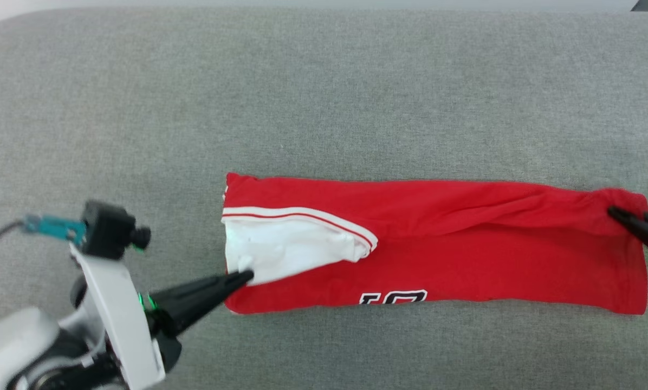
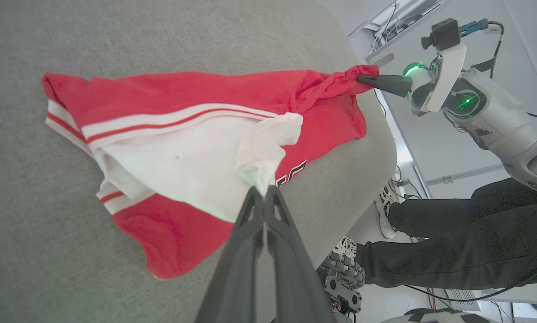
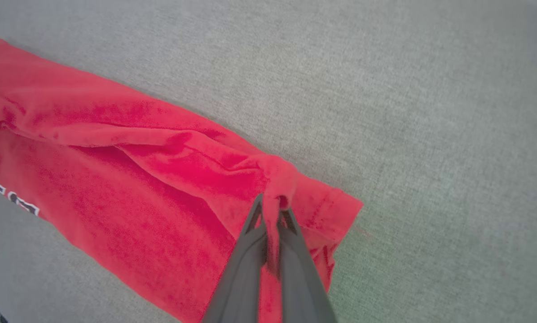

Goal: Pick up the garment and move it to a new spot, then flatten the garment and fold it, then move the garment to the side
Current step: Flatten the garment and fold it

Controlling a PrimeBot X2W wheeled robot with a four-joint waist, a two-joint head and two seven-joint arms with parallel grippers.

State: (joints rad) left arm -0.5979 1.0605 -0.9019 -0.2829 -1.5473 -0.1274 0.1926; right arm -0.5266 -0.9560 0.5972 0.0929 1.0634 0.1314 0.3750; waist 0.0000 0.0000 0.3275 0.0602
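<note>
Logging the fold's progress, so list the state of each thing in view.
garment: folded into a long band, lying on the grey surface, both ends pinched.
left gripper: shut on the garment's white sleeve.
right gripper: shut on the bunched red corner.

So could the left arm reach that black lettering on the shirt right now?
Probably yes: the lettering lies uncovered along the shirt's near edge, close by the left gripper, nothing between. But it is pinching the white sleeve, so would need to let go.
</note>
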